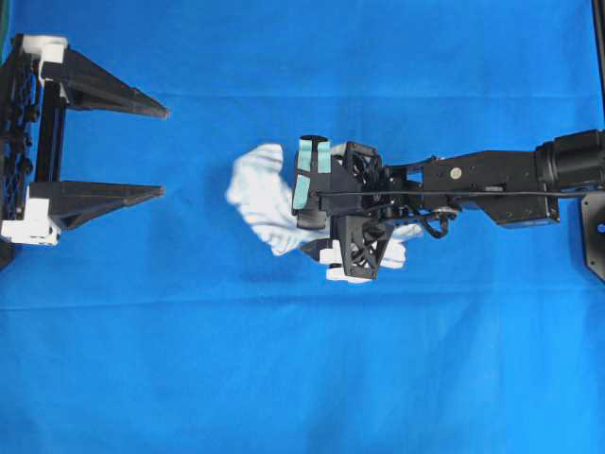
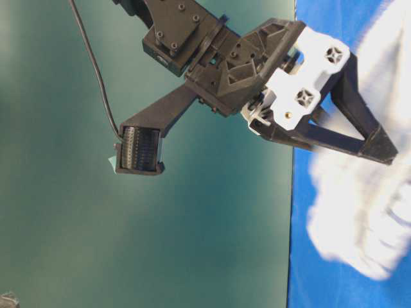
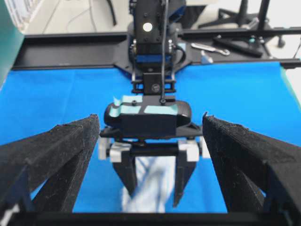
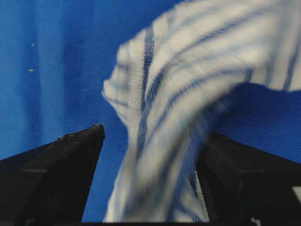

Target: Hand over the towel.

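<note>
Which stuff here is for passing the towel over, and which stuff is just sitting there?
For the job:
- towel, white with thin stripes, coming down between the arms
- right claw, open over the towel
- left claw, open, waiting apart from it

Just there:
- big blue cloth covering the table
- tools behind the far arm

The towel [image 1: 263, 197] is coming down mid-tabletop [image 1: 302, 378], partly under the right gripper [image 1: 317, 213]; the left gripper [image 1: 163, 151] sits well apart at far left.
</note>
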### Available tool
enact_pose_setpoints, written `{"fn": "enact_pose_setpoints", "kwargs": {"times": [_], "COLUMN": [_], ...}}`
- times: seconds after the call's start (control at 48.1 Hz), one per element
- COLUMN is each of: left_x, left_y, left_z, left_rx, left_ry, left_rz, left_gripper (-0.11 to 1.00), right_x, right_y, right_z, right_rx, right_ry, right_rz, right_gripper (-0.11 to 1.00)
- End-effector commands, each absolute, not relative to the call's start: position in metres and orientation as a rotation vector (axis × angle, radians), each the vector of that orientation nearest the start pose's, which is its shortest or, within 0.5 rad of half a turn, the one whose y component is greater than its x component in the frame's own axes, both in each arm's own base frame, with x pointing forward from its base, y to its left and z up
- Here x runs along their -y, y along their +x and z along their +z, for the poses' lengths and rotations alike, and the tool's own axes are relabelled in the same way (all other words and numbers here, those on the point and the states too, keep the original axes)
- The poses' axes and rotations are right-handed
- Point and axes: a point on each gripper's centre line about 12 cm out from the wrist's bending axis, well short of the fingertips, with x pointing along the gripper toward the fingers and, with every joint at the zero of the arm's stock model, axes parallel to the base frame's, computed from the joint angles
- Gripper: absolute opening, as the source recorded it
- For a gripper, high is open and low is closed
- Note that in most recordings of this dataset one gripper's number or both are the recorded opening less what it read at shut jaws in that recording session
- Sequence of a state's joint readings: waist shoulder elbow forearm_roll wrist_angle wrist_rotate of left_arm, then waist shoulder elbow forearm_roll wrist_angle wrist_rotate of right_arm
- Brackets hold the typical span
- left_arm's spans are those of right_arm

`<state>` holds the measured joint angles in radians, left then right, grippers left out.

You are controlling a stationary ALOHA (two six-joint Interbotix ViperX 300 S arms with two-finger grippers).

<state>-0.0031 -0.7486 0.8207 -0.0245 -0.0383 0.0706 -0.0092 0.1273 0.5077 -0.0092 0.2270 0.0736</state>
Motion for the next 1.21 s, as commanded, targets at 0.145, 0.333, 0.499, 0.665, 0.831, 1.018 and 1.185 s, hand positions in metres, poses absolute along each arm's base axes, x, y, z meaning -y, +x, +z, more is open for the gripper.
{"fn": "enact_pose_setpoints", "kwargs": {"times": [0.145, 0.333, 0.499, 0.665, 0.831, 1.018, 1.185], "left_x": [0.001, 0.001, 0.001, 0.001, 0.001, 0.001, 0.001], "left_y": [0.257, 0.257, 0.257, 0.258, 0.259, 0.26, 0.26], "left_z": [0.367, 0.367, 0.367, 0.367, 0.365, 0.365, 0.365], "left_rx": [-0.014, -0.014, -0.014, -0.017, -0.023, -0.023, -0.024], "left_ry": [0.046, 0.045, 0.048, 0.046, 0.046, 0.049, 0.049], "left_rz": [-0.002, -0.002, -0.002, -0.004, -0.002, -0.004, -0.004], "left_gripper": [0.9, 0.9, 0.9, 0.9, 0.9, 0.9, 0.9], "right_x": [0.004, 0.005, 0.005, 0.006, 0.006, 0.007, 0.009], "right_y": [0.409, 0.389, 0.367, 0.337, 0.306, 0.295, 0.297], "right_z": [0.209, 0.26, 0.298, 0.329, 0.348, 0.352, 0.349], "right_rx": [-0.759, -0.657, -0.567, -0.467, -0.364, -0.279, -0.282], "right_ry": [0.064, 0.047, 0.024, 0.0, -0.007, -0.01, -0.009], "right_rz": [-0.036, -0.033, -0.033, -0.033, -0.033, -0.033, -0.039], "right_gripper": [0.71, 0.71, 0.71, 0.71, 0.71, 0.71, 0.71]}}
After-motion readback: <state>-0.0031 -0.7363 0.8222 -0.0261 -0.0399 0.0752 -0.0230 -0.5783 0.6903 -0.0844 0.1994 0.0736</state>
